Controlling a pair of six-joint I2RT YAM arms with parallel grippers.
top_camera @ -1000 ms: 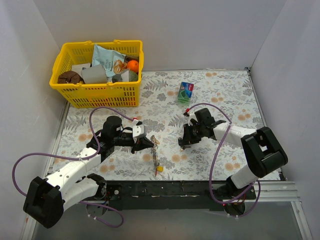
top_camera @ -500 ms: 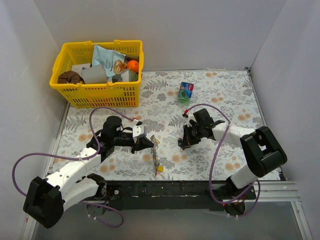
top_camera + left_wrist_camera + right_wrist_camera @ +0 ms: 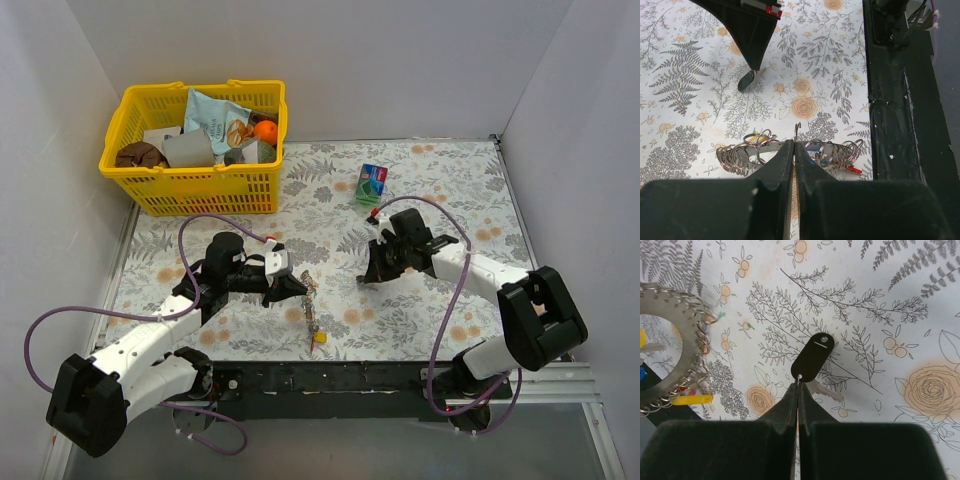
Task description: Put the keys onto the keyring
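Moved: right arm's elbow swung outward | right gripper [image 3: 798,385] pinched shut on black-tagged key [image 3: 812,357], right of keyring [image 3: 687,340] | left gripper [image 3: 794,147] clamps keyring's rim | Step: key pickup | Next: carry key to keyring, thread on.

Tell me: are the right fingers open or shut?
Shut: the right fingers meet without a gap, pinching the end of a black-tagged key.

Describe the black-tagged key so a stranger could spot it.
On the floral tablecloth, find the right arm's fingers near the middle. Pinched at their tips is a small silvery key with a black oval plastic tag. The other keys, with coloured tags, crowd the toothed metal ring beside it; this one is alone.
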